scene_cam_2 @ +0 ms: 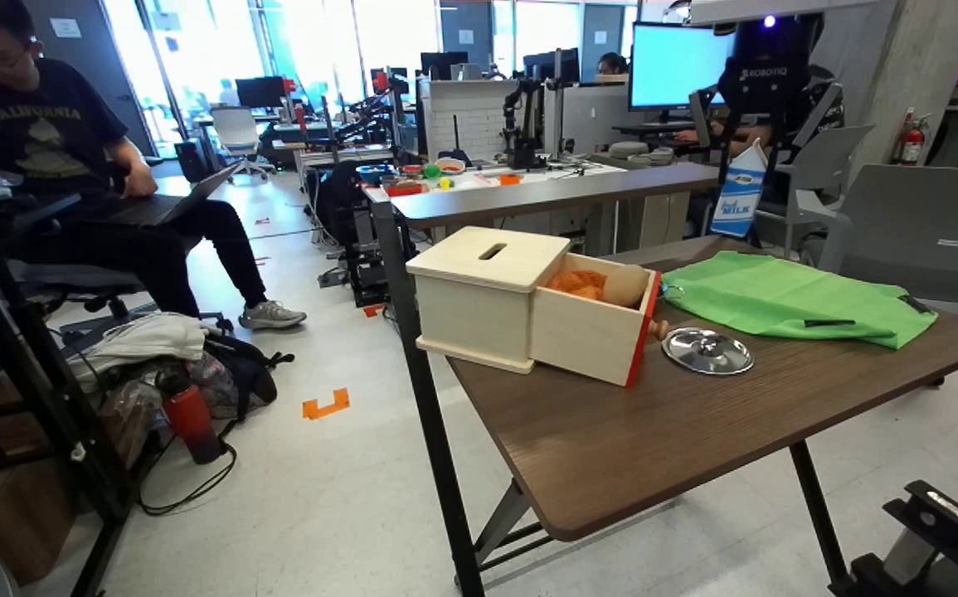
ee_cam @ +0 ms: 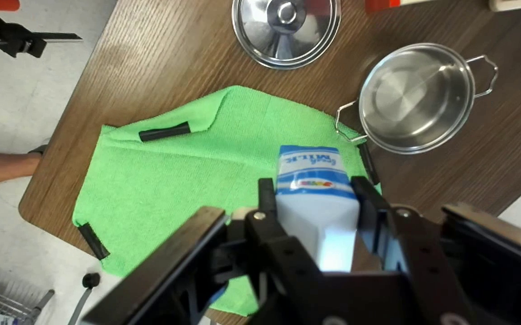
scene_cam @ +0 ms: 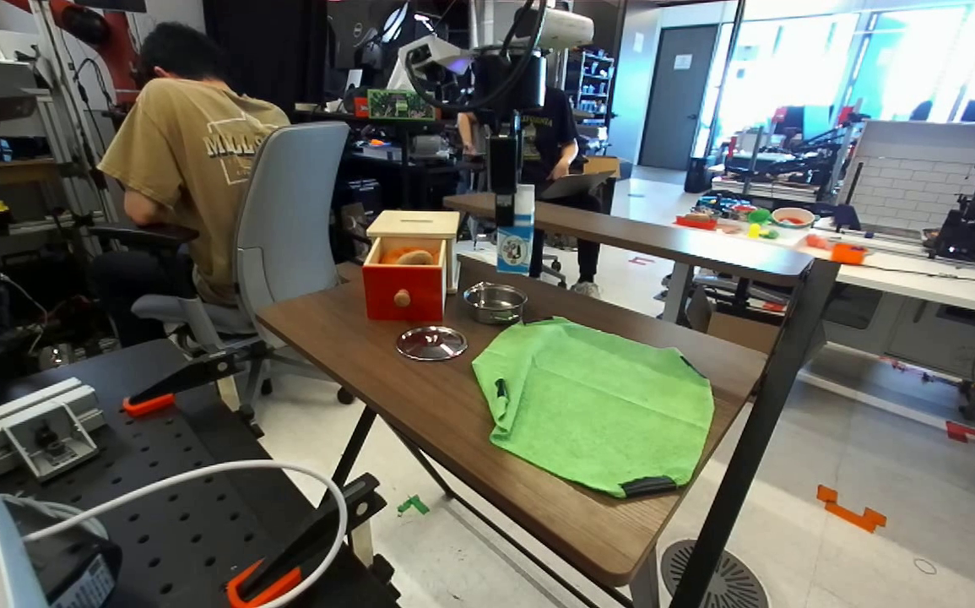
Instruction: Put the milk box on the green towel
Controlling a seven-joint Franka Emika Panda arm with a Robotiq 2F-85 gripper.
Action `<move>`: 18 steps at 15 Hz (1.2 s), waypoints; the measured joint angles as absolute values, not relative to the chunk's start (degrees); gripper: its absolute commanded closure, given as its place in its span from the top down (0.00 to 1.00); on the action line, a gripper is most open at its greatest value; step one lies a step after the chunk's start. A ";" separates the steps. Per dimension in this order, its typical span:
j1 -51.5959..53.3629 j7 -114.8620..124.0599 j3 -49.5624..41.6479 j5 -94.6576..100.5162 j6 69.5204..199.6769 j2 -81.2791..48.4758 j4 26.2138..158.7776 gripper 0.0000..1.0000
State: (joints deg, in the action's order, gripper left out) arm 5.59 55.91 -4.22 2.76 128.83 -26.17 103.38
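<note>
A black pincer (scene_cam_2: 740, 176) is holding a blue-and-white milk box (scene_cam_2: 736, 209), slightly tilted, in midair. On a brown bench (scene_cam_2: 744, 439), a green towel (scene_cam_2: 794, 294) is lying near a metal lid (scene_cam_2: 708, 351), and a wooden box (scene_cam_2: 474, 322) is standing with its red-fronted drawer (scene_cam_2: 585, 330) open.

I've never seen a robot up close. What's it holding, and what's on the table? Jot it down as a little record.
Held thing: milk box, in the gripper
Where it is: in the air, not yet on the green towel
Towel's state: rumpled, lying on the table
Cookware: metal pot beside the towel, uncovered; a lid lies apart on the table
Storage: wooden box, drawer pulled out, orange thing and tan thing inside
</note>
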 measured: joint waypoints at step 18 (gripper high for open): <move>0.36 55.91 -8.63 1.84 119.95 -40.67 85.34 0.20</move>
